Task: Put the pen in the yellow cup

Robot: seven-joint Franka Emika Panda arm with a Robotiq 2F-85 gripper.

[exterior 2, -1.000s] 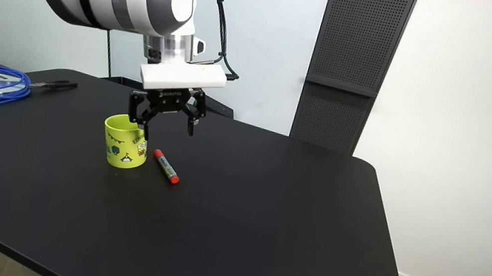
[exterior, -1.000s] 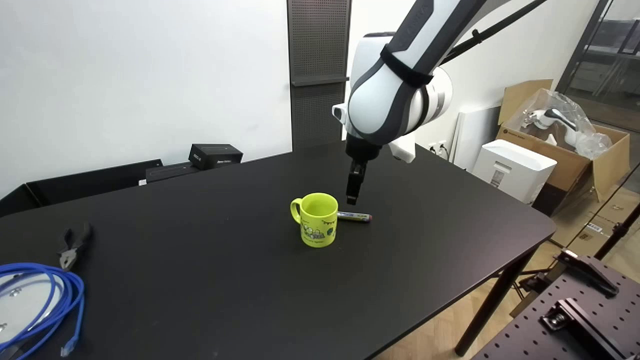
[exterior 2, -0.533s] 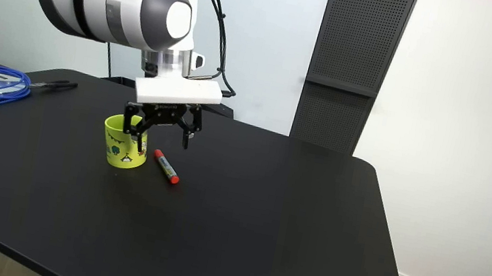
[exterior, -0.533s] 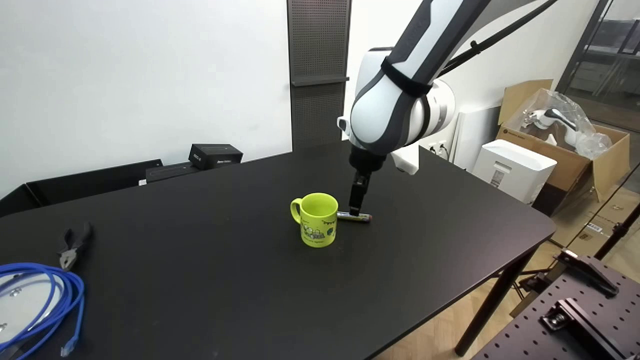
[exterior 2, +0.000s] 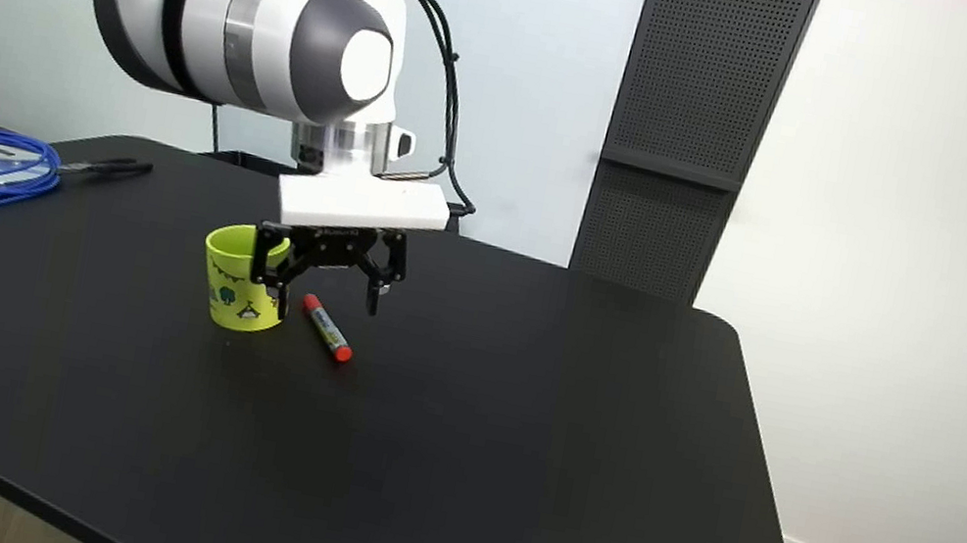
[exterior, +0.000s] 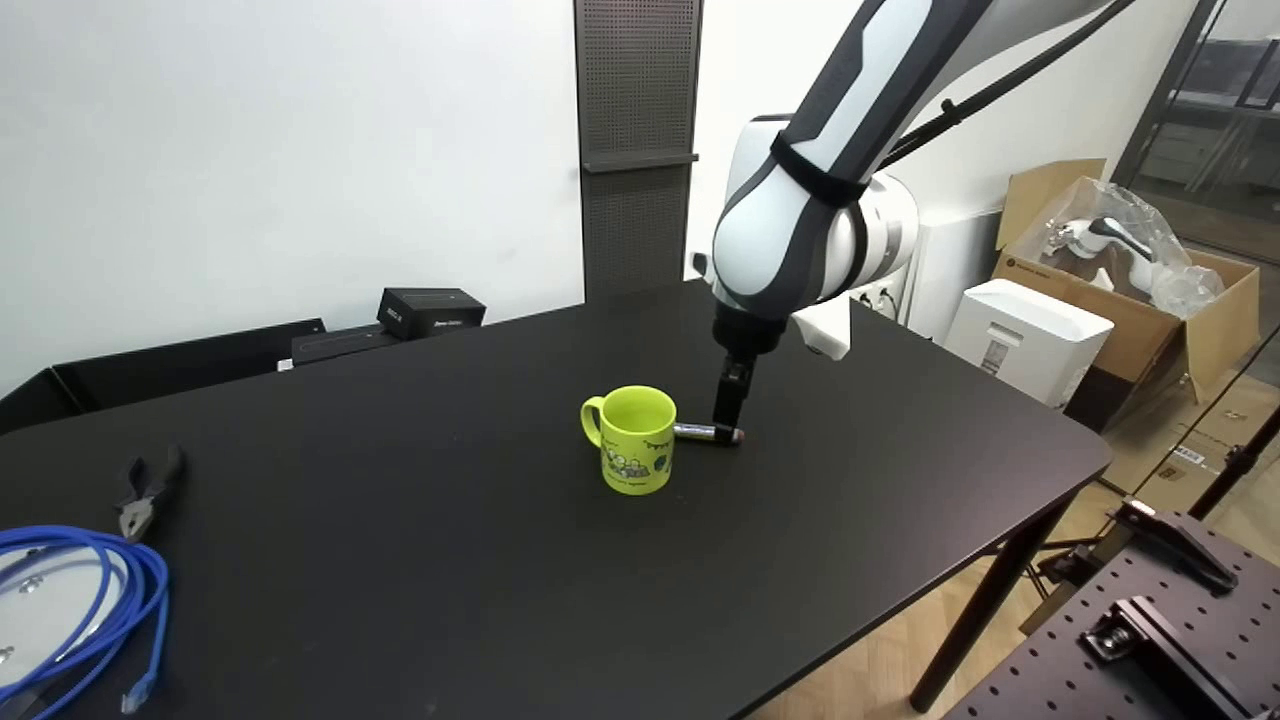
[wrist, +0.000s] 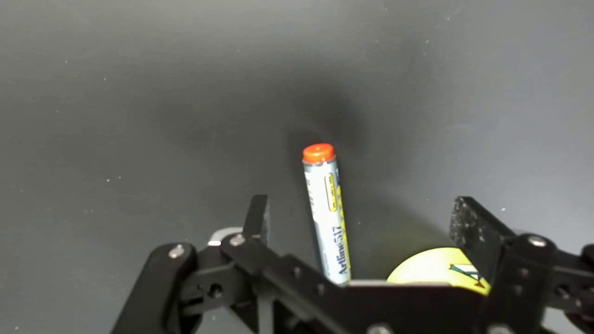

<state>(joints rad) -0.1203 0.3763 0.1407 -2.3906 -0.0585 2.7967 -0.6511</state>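
Observation:
The pen [exterior 2: 327,330] is a grey marker with red ends, lying on the dark table beside the yellow cup [exterior 2: 233,292]. The cup stands upright, its loop handle showing in an exterior view [exterior: 592,422]. My gripper [exterior 2: 327,314] is open and points down, low over the table at the pen. In the wrist view the pen [wrist: 327,213] lies between the spread fingers [wrist: 256,218], apart from both and nearer the left one. The gripper body hides its lower end. The cup [wrist: 431,266] shows partly, behind the right finger. In an exterior view a finger covers part of the pen [exterior: 693,432].
A blue coiled cable [exterior 2: 37,178] and pliers [exterior 2: 119,166] lie at the table's far side. Black boxes [exterior: 432,312] stand along the back edge. The table's edge [exterior: 930,585] runs down to the right of the cup.
The arm has come down towards the table and shifted slightly right in both exterior views, bringing the open fingers down to the pen. The pen and the cup have not moved.

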